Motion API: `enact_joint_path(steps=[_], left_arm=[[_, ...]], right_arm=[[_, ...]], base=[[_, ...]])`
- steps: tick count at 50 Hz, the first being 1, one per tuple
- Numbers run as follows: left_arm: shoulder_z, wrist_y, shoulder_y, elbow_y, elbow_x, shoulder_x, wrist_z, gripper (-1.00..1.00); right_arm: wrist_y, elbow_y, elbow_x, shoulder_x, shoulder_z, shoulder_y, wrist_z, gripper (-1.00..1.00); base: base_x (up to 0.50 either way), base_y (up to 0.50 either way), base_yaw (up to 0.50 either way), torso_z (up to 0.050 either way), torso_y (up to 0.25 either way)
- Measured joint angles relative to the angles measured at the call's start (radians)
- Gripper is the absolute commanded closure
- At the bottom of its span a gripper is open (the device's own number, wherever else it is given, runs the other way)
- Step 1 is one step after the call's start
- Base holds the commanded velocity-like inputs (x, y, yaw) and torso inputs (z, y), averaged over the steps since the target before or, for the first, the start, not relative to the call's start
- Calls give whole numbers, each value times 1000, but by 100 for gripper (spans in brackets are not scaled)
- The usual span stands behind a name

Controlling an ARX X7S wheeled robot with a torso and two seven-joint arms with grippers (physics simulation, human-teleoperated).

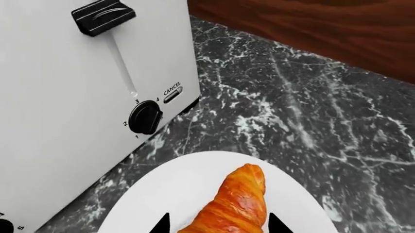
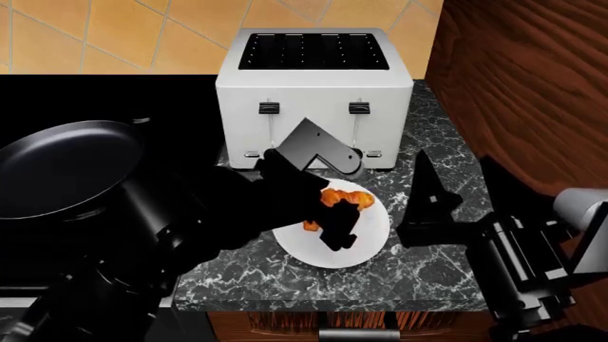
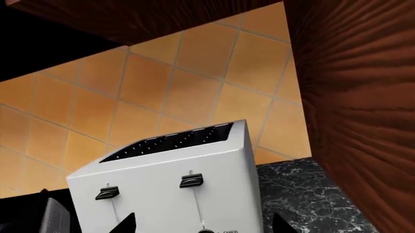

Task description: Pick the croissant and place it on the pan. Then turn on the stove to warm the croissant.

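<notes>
1. Closest in the head view are the robot's two big black arms. The left arm reaches forward from the left side, and the right arm sits low at the right side.
2. The left gripper (image 2: 332, 214) is down over the white plate (image 2: 375, 242). In the left wrist view its two black fingertips (image 1: 161, 224) stand apart, one on each side of the croissant (image 1: 236, 204). They are not squeezed on it; I cannot tell if they touch it.
3. The croissant is golden-orange and lies on the white plate. In the head view only bits of it (image 2: 334, 197) peek out past the gripper.
4. The plate rests on the dark marble counter (image 2: 418, 285), just in front of the toaster.
5. The right gripper (image 2: 423, 203) is up in the air to the right of the plate, holding nothing. Its tips (image 3: 126, 224) are spread wide in the right wrist view.
6. The pan (image 2: 62, 167) is round and black. It sits off to the left on the black stove (image 2: 181, 92), well apart from the croissant.
7. The white toaster (image 2: 314, 92) stands behind the plate. It has four slots on top and two black levers (image 2: 269, 108) in front.
8. Farthest back is a wall of orange tiles (image 2: 114, 28). Brown wood (image 2: 532, 85) stands on the right.
</notes>
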Motion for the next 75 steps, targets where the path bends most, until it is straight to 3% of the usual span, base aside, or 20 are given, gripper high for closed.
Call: enact_joint_path(steps=[37, 52, 75], left_arm=[[-498, -277, -62, 208, -402, -86, -385, 100], [-561, -278, -80, 195, -462, -116, -467, 100], [-571, -261, -102, 186, -521, -137, -526, 100]], right_arm=[[7, -27, 4, 36, -48, 41, 29, -100], [-6, -34, -12, 51, -68, 39, 24, -100], [-20, -33, -10, 62, -85, 39, 32, -100]], base=[[0, 0, 0, 0, 0], [0, 433, 0, 0, 0], [0, 500, 0, 0, 0]])
